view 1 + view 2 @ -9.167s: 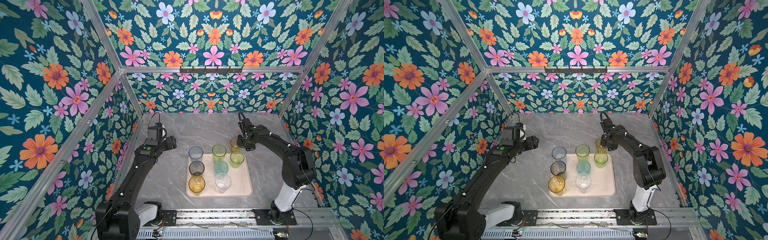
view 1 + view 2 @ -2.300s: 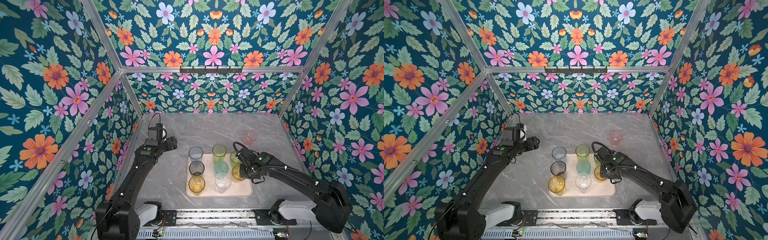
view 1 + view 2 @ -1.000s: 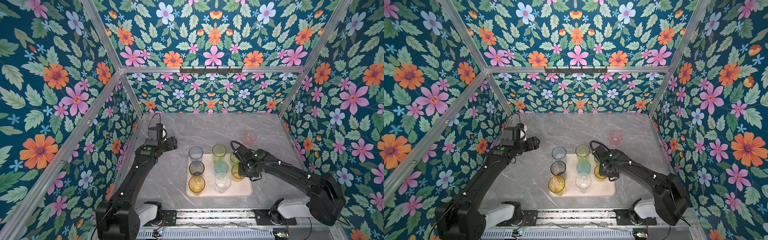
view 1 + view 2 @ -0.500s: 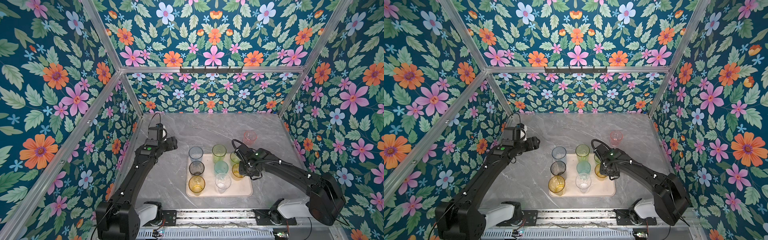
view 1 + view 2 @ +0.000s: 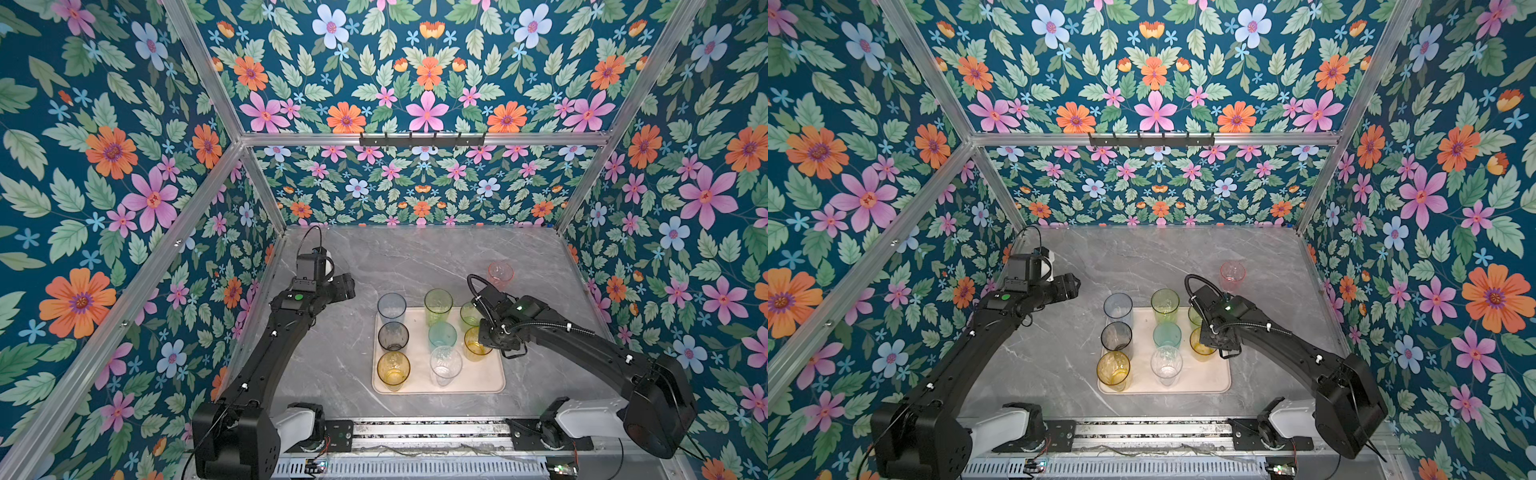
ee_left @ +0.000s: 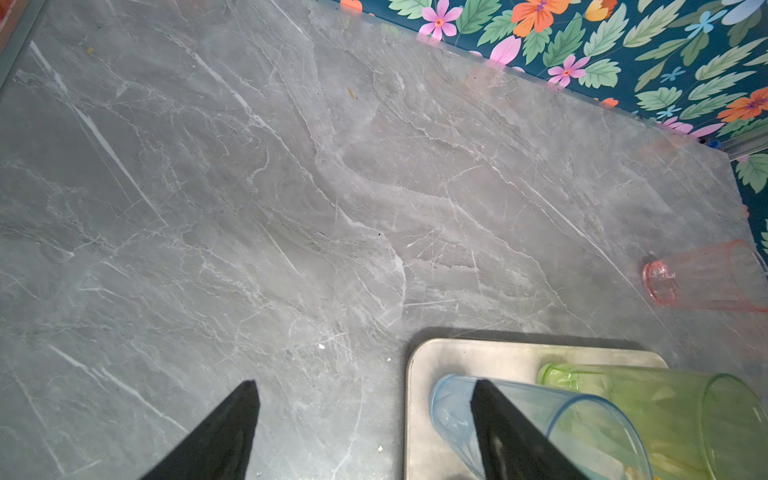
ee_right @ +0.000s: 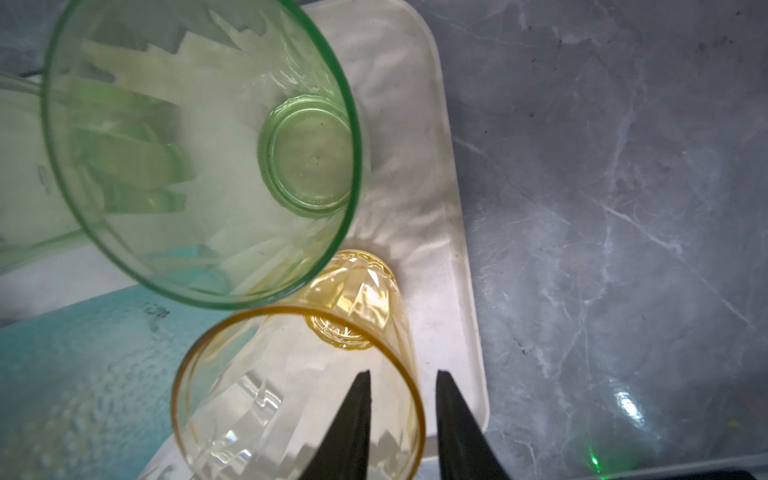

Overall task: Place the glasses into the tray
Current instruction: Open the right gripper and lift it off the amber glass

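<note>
Right gripper straddles the yellow glass rim, jaws parted, not gripping. Eight glasses stand in the tray; one pink glass stands outside on the table, yet to be placed.

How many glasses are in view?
9. Eight stand on the tray: blue, grey, amber; lime, teal, clear; green, yellow. The pink one stands on the table beyond it. None seems hidden.

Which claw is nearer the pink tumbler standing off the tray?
Right. The right claw straddles the rim of the yellow tumbler on the tray, just in front of the pink tumbler; the left claw hangs beyond the tray's far-left corner.
</note>
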`<state>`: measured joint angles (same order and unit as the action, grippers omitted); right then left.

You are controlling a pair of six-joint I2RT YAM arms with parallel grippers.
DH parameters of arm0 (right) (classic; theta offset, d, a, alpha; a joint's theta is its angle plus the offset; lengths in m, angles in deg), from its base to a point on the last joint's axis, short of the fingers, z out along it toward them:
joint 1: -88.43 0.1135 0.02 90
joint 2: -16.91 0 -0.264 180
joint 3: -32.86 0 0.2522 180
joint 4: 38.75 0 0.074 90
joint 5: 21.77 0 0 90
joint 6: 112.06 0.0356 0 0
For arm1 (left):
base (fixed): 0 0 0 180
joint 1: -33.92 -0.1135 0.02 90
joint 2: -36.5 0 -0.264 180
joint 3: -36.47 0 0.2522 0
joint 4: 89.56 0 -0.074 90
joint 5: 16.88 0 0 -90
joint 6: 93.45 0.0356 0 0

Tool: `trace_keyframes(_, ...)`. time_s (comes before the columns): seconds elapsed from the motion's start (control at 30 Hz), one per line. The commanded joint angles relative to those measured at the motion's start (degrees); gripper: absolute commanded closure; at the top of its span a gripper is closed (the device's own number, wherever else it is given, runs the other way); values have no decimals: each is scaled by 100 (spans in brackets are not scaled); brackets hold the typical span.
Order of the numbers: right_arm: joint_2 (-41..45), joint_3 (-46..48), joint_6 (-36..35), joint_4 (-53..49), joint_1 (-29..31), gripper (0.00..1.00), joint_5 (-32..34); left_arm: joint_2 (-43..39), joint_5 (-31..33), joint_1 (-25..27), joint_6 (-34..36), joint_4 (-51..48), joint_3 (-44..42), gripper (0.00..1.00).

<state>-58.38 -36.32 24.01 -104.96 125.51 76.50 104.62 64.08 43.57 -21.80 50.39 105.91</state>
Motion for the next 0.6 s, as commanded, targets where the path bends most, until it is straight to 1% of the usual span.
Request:
trace_keyframes(0.0,155,-128,-80,-200,-3,68,41,-9,-21,-7,-20,53,-10,17)
trace_keyframes(0.1,320,-251,-169,-257,-3,65,67,-17,3,-7,-18,53,-13,17)
trace_keyframes(0.27,521,-544,-384,-397,-82,65,148,-26,0,-7,-16,54,-11,17)
trace_keyframes(0.57,770,-1001,-829,-356,-661,63,166,-62,16,-8,-15,53,-22,17)
